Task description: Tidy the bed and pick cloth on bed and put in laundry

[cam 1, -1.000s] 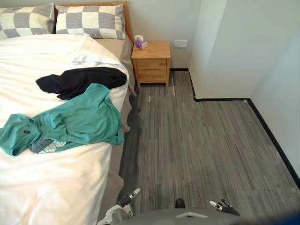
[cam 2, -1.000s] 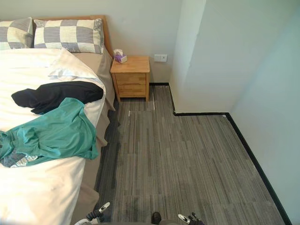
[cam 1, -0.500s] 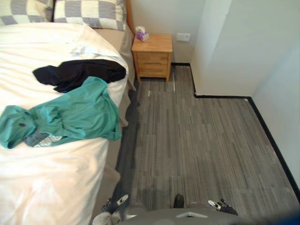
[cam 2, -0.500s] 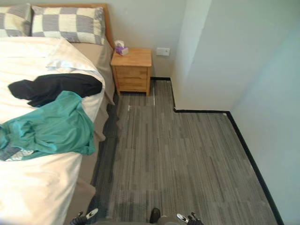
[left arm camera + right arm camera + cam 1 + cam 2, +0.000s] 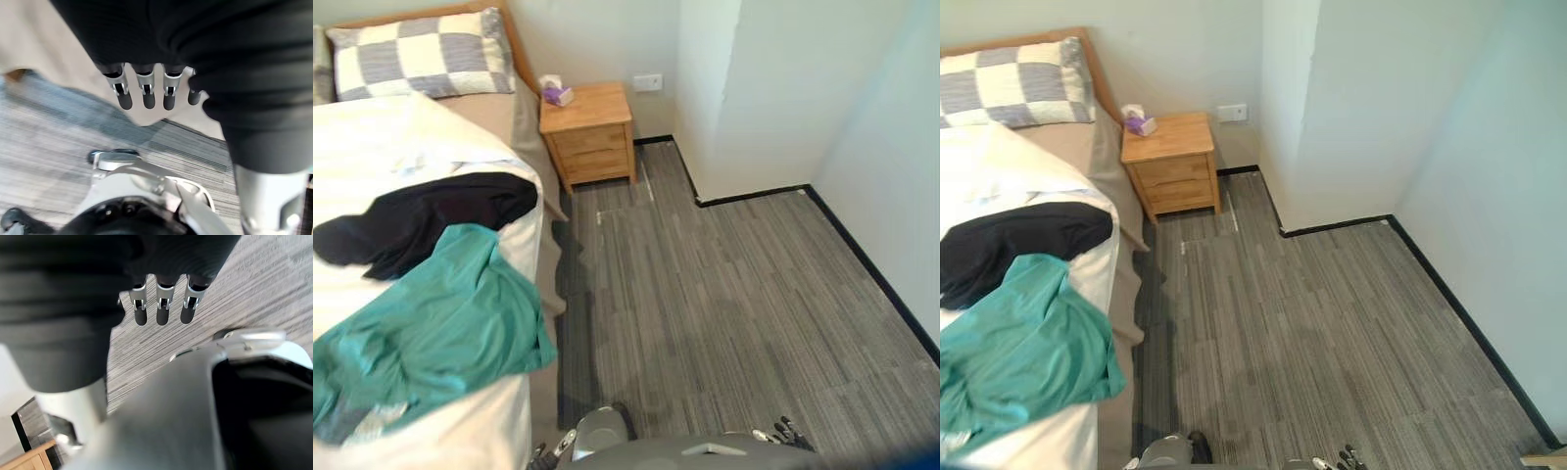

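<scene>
A black cloth (image 5: pixel 421 220) lies across the white duvet of the bed (image 5: pixel 362 147) near its right edge. A teal cloth (image 5: pixel 421 333) is spread just in front of it, its hem hanging over the bed's side. The duvet's top corner is folded back, baring the tan sheet (image 5: pixel 494 113). My left hand (image 5: pixel 145 90) hangs low beside the bed's near corner, far below the cloths, fingers straight and empty. At my right side the right hand (image 5: pixel 163 308) hangs over the floor, fingers straight, holding nothing.
A checkered pillow (image 5: pixel 421 61) rests against the wooden headboard. A wooden nightstand (image 5: pixel 589 132) with a tissue box (image 5: pixel 554 93) stands right of the bed. A wall corner (image 5: pixel 705 117) juts out beyond it. Grey plank floor (image 5: pixel 724 294) stretches to the right.
The whole picture has shifted: the camera has turned and the bed now sits further left and closer. The cloths lie as before. Both hands still hang low.
</scene>
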